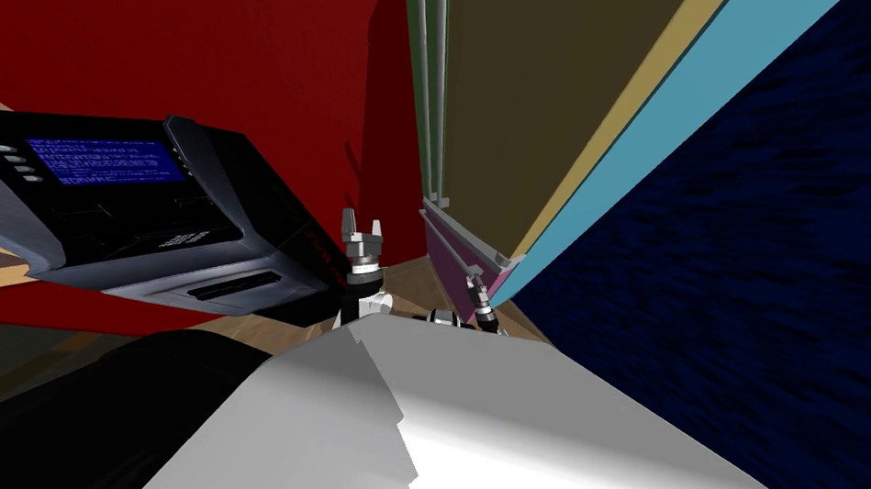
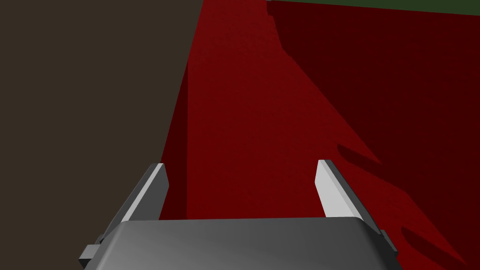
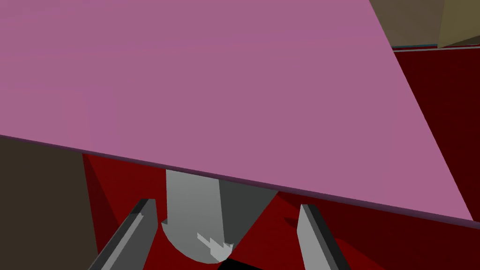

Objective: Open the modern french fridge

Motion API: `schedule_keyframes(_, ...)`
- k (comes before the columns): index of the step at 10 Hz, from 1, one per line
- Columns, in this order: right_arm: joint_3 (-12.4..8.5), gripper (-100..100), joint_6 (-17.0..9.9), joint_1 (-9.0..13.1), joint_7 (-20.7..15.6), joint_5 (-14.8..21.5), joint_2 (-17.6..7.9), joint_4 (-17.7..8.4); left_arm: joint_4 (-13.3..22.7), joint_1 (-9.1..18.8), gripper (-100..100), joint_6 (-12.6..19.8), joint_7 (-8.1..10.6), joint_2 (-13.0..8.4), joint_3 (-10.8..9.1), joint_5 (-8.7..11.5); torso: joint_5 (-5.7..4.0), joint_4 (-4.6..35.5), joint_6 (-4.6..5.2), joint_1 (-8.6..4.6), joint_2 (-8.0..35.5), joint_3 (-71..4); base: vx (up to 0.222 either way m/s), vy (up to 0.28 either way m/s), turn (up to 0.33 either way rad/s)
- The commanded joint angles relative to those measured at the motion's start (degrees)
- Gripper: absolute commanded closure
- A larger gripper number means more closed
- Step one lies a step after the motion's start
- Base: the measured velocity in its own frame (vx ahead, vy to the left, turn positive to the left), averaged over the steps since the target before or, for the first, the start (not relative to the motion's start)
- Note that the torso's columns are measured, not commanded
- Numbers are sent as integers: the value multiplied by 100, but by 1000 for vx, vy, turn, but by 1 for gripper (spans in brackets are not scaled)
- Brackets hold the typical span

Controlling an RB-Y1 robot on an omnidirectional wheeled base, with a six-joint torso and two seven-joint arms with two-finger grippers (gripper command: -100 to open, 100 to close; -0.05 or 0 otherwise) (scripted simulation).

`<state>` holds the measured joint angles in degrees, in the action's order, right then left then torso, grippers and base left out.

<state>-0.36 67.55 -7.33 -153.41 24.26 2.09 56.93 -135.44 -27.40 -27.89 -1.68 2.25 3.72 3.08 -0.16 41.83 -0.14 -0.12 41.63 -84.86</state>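
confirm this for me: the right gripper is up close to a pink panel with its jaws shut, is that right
No. The right gripper is up close to the pink panel, but its jaws are open, not shut: the right wrist view shows them standing well apart.

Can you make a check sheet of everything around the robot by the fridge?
Surface: tan floor.
Job's things: fridge, olive-brown front, grey upright handles, pink lower panel.
Clutter: black machine with blue screen.
Hands: left hand open, facing red wall; right hand open by the pink panel, a grey rounded piece between its fingers, untouched.
Cables: nothing seen.
Surroundings: red wall, dark blue surface.
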Motion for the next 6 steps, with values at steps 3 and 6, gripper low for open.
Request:
schedule_keyframes(3,15,100,-212,51,77,16,-16,67,0,1,0,0,0,2,2,0,13,-6,-6,60,19,13,-103,140,-37)
schedule_keyframes(6,24,100,-389,78,137,30,-33,92,0,1,0,0,0,2,2,0,0,-12,-5,4,-27,-15,-95,146,-17)
